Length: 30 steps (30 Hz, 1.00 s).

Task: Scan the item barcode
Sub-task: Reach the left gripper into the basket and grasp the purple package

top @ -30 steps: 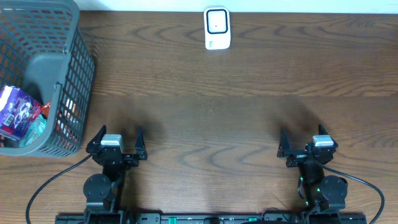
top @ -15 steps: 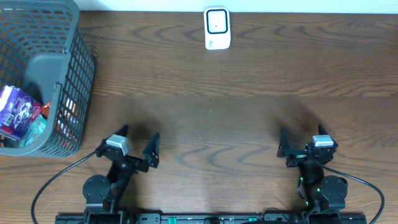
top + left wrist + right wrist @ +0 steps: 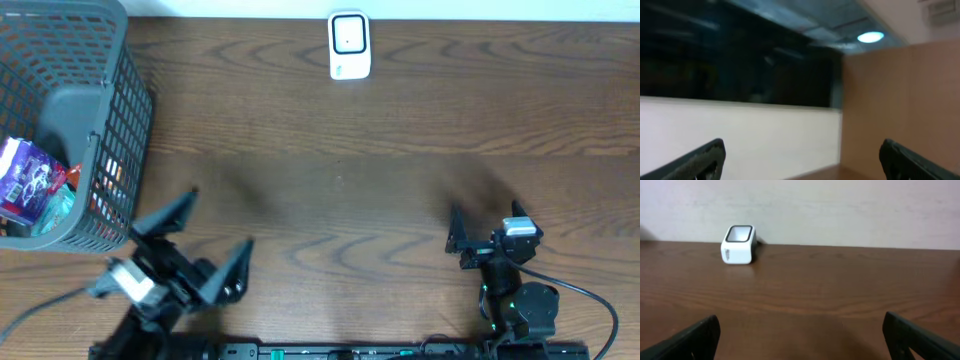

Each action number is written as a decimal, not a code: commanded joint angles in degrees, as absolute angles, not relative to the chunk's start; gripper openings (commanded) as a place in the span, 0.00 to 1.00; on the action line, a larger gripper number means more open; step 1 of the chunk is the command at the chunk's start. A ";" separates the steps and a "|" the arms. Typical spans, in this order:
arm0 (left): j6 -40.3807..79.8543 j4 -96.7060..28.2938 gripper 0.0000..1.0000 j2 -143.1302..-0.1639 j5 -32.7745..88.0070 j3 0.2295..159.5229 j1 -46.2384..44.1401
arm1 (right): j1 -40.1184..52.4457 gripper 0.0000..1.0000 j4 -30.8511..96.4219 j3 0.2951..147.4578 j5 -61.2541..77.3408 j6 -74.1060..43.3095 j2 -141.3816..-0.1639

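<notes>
Two empty grippers, jaws spread: left gripper point(image 3: 221, 219) at seven o'clock, right gripper point(image 3: 486, 221) at five. Packets point(image 3: 35, 182) lie in the basket point(image 3: 100, 110) at nine; scanner point(image 3: 349, 45) at twelve. Nothing lifted or scanned yet.

I count one white scanner point(image 3: 349, 45) top centre, one grey basket point(image 3: 132, 130) upper left, packets point(image 3: 35, 182) inside too jumbled to number, plus my left gripper point(image 3: 221, 217) and right gripper point(image 3: 485, 210), making two

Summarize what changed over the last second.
The left gripper rose and turned to the right, tilting upward; jaws open, nothing held. The right gripper, the white scanner and the basket stayed put.
</notes>
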<state>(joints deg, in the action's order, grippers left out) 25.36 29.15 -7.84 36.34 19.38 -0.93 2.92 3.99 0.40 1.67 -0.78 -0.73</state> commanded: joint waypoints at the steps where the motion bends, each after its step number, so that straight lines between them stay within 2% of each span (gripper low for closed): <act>1: 20.82 17.63 0.98 -20.10 22.26 35.59 0.21 | 2.68 0.99 4.29 0.36 1.83 -0.16 -0.64; 3: 19.97 9.82 0.98 -27.66 16.23 44.36 0.60 | 2.68 0.99 4.29 0.36 1.83 -0.16 -0.64; 7: 5.98 -0.05 0.98 -44.49 5.26 62.54 1.87 | 2.68 0.99 4.29 0.36 1.83 -0.16 -0.64; 11: -2.96 -16.51 0.98 -62.54 -7.64 84.60 6.81 | 2.68 0.99 4.29 0.36 1.83 -0.16 -0.64; 15: -2.70 -36.03 0.98 -78.28 -10.11 104.03 15.51 | 2.68 0.99 4.29 0.36 1.83 -0.16 -0.64; 20: 1.58 -40.75 0.98 -85.76 -5.04 106.08 21.15 | 2.68 0.99 4.29 0.36 1.83 -0.16 -0.64; 23: 1.54 -46.50 0.98 -87.90 -5.65 106.04 21.47 | 2.68 0.99 4.29 0.36 1.83 -0.16 -0.64; 30: 4.12 -48.38 0.97 -92.31 -6.59 105.16 25.10 | 2.68 0.99 4.29 0.36 1.83 -0.16 -0.64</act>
